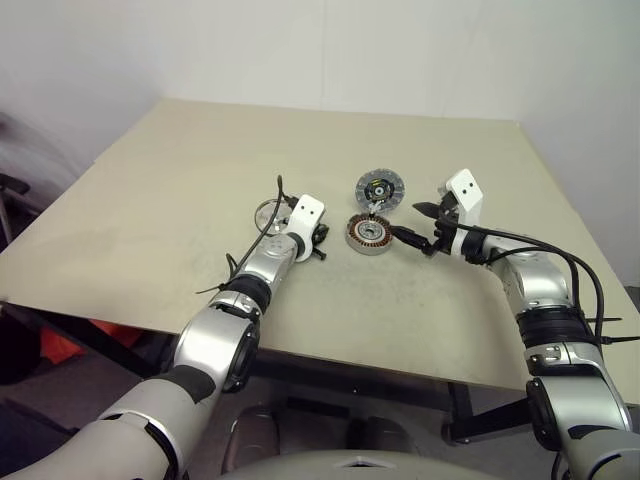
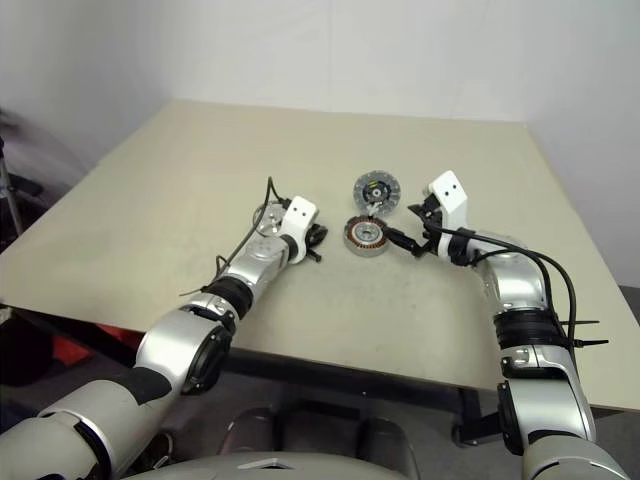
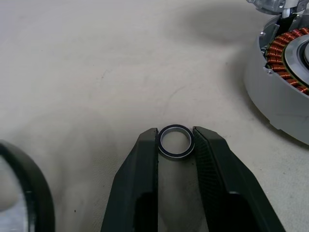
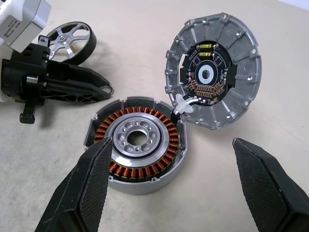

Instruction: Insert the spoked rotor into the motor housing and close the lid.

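Leftmost on the beige table (image 1: 150, 200): spoked rotor (image 4: 70, 41), shiny silver wheel with thin spokes and a dark outer band, lying flat just beside the left gripper (image 3: 176, 140). Left wrist view gives what the head views can't: its black fingers are nearly closed, pinching a small washer ring (image 3: 176, 141), thin metal with a dark edge, down at the tabletop. Next, centre: motor housing (image 4: 137, 145), short round silver shell, copper-brown windings in a circle inside, steel hub with a ring of small holes in the middle; rotor not in it. Lid (image 4: 215, 77) touches the housing's far edge, tilted up, inner face showing: grey ribbed rim, black centre board with small yellow parts. Right gripper (image 4: 190, 186) sits near the housing, fingers spread wide, gripping nothing.
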